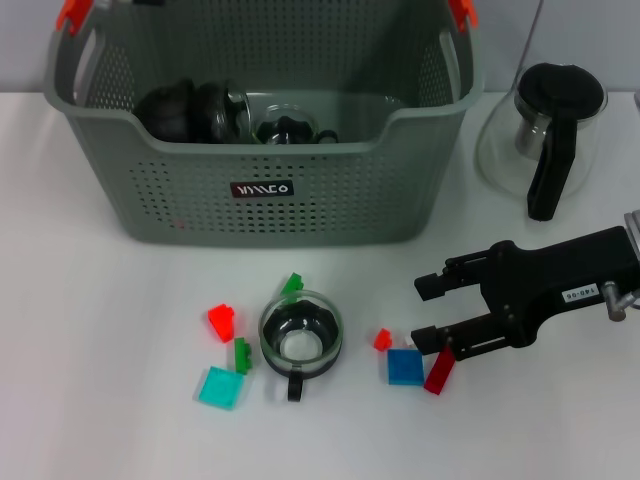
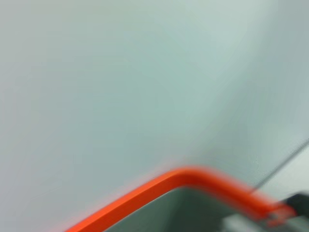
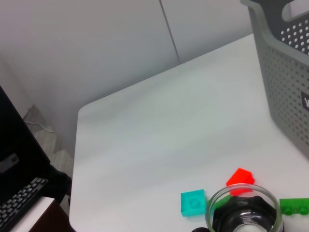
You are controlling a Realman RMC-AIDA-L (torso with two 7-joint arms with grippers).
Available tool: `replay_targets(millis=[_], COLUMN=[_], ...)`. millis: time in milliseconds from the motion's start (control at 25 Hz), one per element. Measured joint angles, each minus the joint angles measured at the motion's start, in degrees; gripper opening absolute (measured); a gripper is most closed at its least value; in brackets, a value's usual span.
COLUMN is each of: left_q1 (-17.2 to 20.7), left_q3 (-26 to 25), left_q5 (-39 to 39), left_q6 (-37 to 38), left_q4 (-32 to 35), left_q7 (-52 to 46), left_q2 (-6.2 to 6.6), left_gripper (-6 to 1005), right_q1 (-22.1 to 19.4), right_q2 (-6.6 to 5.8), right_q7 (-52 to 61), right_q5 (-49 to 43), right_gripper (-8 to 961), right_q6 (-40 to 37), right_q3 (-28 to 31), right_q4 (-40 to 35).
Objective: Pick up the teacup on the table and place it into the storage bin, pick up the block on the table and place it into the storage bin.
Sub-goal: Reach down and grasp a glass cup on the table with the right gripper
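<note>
In the head view, your right gripper (image 1: 430, 312) comes in low from the right side of the white table (image 1: 90, 300), its two black fingers spread wide with nothing between them. Just off its lower fingertip sit three blocks: a small red cube-like block (image 1: 382, 340), a flat blue square block (image 1: 404, 366), and a dark red oblong block (image 1: 439, 371) that lies under or touching that finger; you cannot tell which. The clear glass teacup with a dark insert and black handle (image 1: 301, 340) stands upright well to the gripper's left, with a green block (image 1: 292, 285) at its far rim, another green block (image 1: 241, 355) beside it, and a red block (image 1: 222, 322) and a teal flat square block (image 1: 219, 387) beyond. The large grey-green perforated storage bin with orange handle clips (image 1: 300, 200) stands behind the cup, up and left of the gripper, with dark items inside. A glass teapot with black handle (image 1: 545, 140) stands beyond the gripper's arm.

The left wrist view shows only a blurred orange clip (image 2: 193, 181) over a grey rim; your left gripper is out of sight.

The right wrist view shows the teacup (image 3: 244, 215), the red block (image 3: 240, 179), the teal block (image 3: 193, 202), a green block (image 3: 294, 207) and the bin's wall (image 3: 285, 77).
</note>
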Motion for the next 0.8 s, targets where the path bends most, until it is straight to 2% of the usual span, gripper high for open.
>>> replay_targets(millis=[160, 240, 360, 560, 800], left_q1=[8.9, 13.1, 18.0, 21.8, 22.8], left_q3=[-1.0, -1.4, -1.0, 0.3, 0.3], left_q5=[-16.6, -21.6, -24.0, -23.3, -16.7], left_q6=[13.7, 20.7, 29.7, 40.2, 42.1], left_q4=[12.6, 17.5, 21.8, 19.7, 15.2], left_q7=[9.8, 14.7, 21.6, 28.3, 34.6], left_q2=[-0.46, -1.18, -2.21, -2.33, -2.32], left_gripper=[750, 750, 749, 748, 746], right_q1=[0.0, -0.1, -0.3, -0.4, -0.1], right_q2=[-0.09, -0.10, -0.11, -0.04, 0.00], right_q7=[0.0, 0.0, 0.1, 0.3, -0.1], right_q5=[0.0, 0.0, 0.0, 0.0, 0.0], right_gripper=[776, 775, 775, 775, 775], right_q6=[0.1, 0.2, 0.2, 0.2, 0.6], right_q3=[0.6, 1.1, 1.5, 1.7, 2.0], right_q4=[0.0, 0.0, 0.0, 0.3, 1.3])
